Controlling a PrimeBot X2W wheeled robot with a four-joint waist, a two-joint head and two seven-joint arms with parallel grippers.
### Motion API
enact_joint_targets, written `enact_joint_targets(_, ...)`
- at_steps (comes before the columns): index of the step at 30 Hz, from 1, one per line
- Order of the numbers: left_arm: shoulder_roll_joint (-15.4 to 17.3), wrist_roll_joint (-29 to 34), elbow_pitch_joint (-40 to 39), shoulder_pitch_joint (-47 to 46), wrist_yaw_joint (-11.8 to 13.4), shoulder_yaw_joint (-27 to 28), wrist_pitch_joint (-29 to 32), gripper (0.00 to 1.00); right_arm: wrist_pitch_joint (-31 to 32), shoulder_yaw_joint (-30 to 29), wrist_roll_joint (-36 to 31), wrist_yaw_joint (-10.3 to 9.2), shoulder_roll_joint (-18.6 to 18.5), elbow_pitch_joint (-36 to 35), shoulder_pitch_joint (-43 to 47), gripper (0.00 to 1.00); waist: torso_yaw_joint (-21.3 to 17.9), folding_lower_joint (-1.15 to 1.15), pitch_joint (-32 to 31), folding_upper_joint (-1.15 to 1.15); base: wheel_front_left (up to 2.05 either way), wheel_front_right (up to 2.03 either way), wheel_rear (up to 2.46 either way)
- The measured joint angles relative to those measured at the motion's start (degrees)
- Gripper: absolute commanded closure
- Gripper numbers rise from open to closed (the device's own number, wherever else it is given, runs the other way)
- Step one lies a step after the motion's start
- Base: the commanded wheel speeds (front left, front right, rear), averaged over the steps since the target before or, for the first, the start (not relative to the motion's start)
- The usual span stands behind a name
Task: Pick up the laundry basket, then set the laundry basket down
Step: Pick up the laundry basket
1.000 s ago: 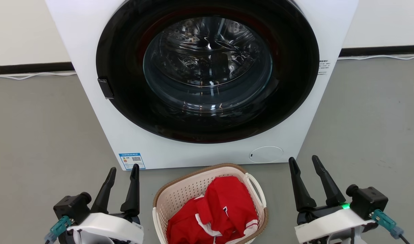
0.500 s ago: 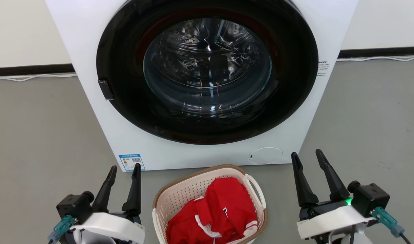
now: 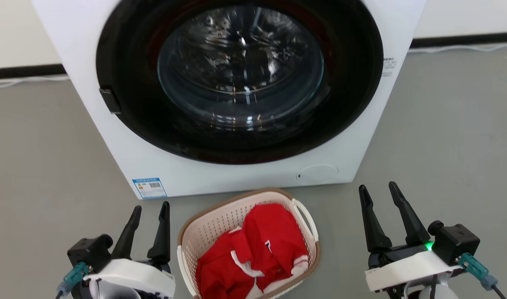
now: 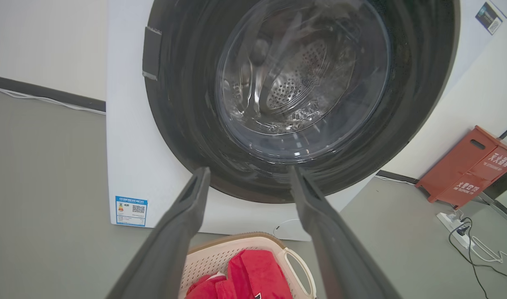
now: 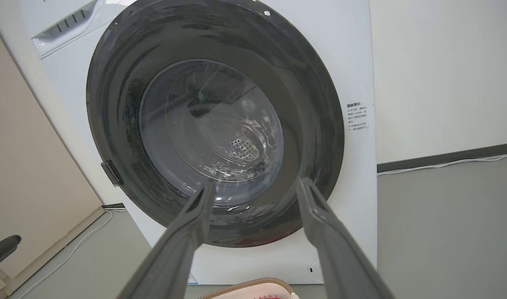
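The laundry basket (image 3: 212, 226) sits on the grey floor just in front of the washing machine, cream-white and perforated with a brown rim and a white loop handle (image 3: 305, 218). Red clothing (image 3: 262, 249) lies inside it. My left gripper (image 3: 150, 208) stands open to the basket's left, apart from it. To the basket's right my right gripper (image 3: 379, 187) is open too, holding nothing. The left wrist view shows the basket (image 4: 214, 259) low between the open left gripper (image 4: 248, 174) fingers. The basket's rim (image 5: 253, 287) peeks in at the bottom of the right wrist view below the right gripper (image 5: 253, 182).
A white washing machine (image 3: 125, 158) with a large dark round door (image 3: 237, 79) stands right behind the basket. A red box (image 4: 469, 168) and a power strip with cables (image 4: 457, 222) lie off to the machine's right side. Bare grey floor (image 3: 42, 166) spreads on both sides.
The head camera has tilted down and shifted, so the machine and basket sit a little higher and more to the left. Both grippers stay open at the basket's sides.
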Motion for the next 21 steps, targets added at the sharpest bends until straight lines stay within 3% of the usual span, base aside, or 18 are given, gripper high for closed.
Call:
enact_joint_targets(11,2.0,-4.1,6.9,-4.8,0.0,0.7,-0.2,0.0,0.0,0.4,0.3,0.0,0.0,-1.7,-3.5,0.0,-1.9,0.0,8.2,0.0,0.0,0.0,0.0)
enact_joint_targets(21,4.7,-11.0,20.8,-11.3,0.0,-0.2,-0.2,0.0,0.0,2.1,0.6,0.0,0.0,-2.2,-6.1,0.0,-3.9,0.0,16.2,0.0,0.0,0.0,0.0)
